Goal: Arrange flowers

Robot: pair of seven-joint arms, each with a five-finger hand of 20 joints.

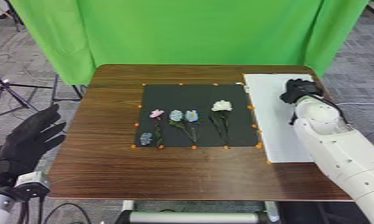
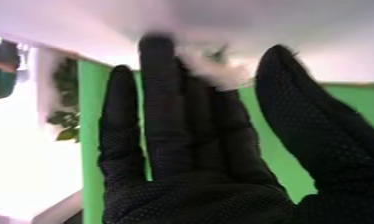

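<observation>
Flowers are laid out on the black mat (image 1: 170, 92), blooms to the far side, stems toward me: pink flower (image 1: 157, 114), blue flower (image 1: 175, 115), second blue flower (image 1: 191, 116), white flower (image 1: 222, 105). Small blue sprig (image 1: 145, 138) sits at the mat's near left corner. Spread reads as staging, I think: gaps between most stems so each can be picked alone. The blue pair is close together, so a grab there could drag both.

White sheet (image 1: 277, 135) lies just right of the mat; I take it as the arranging area. Orange markers (image 1: 194, 147) along the mat's edge probably fix its place.

My right hand (image 1: 299, 90) is over the far part of the sheet. Fingers nearly straight, thumb well out to the side, wide gap. In the right wrist view a pale flower-like thing (image 2: 224, 76) is up by the fingertips, on the thumb side, partly behind the fingers. Can't tell if it touches the glove; no curled grip on it. If it's to be picked, fingers and thumb need to close gently, since petals could crush.

The mat flowers are left of that hand, white one nearest. Left hand (image 1: 25, 142) is off the table's left side, open, relaxed, holding nothing, out of the way.
</observation>
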